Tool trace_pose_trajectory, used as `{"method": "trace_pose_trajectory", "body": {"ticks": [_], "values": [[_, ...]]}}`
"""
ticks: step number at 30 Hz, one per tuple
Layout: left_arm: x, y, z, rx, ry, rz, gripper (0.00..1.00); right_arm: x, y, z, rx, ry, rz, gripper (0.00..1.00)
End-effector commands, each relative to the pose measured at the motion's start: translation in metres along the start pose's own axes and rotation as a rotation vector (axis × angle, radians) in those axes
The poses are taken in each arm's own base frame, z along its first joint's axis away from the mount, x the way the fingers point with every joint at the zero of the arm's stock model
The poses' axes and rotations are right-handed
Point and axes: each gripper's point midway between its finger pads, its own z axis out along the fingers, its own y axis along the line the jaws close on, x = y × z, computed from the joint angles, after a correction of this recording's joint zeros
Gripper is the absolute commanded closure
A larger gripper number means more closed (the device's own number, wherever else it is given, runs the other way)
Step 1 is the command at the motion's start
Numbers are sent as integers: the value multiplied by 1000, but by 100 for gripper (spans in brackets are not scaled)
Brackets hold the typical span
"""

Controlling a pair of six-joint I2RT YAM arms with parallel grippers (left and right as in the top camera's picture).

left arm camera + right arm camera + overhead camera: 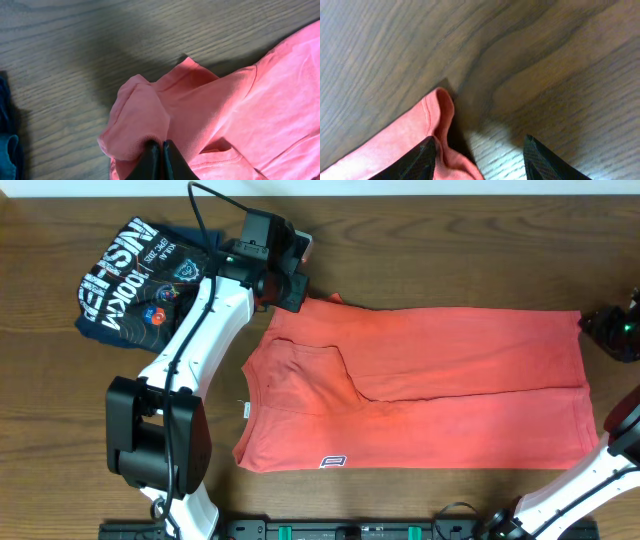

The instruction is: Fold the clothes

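clearly the t-shirt (430, 380) looks soft and limp, best taken by its edges. left gripper (161, 155) pinches the far sleeve (140, 115); right gripper (480, 150) hangs open.

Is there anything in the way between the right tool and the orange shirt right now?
Nothing visible. The right tool stands open at a corner of the orange shirt, with only bare table around it. The navy shirt lies at the far end, beside the left tool, which is shut on the orange fabric.
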Motion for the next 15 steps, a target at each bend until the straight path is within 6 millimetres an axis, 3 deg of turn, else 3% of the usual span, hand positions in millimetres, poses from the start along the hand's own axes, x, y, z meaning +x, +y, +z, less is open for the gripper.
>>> {"method": "trace_pose_trajectory", "body": {"ticks": [1,9,13,15], "values": [[-1,-2,-1,6,-1,-3,94,1,7,9,-5,0,-22,46],[-5,-2,-1,5,-19,1,94,20,22,35,-59,61,-37,51],[-5,-2,-1,5,-19,1,94,23,24,40,-61,69,-42,69],[-5,-2,-1,5,-18,1,94,19,24,40,-63,54,-46,83]]}}
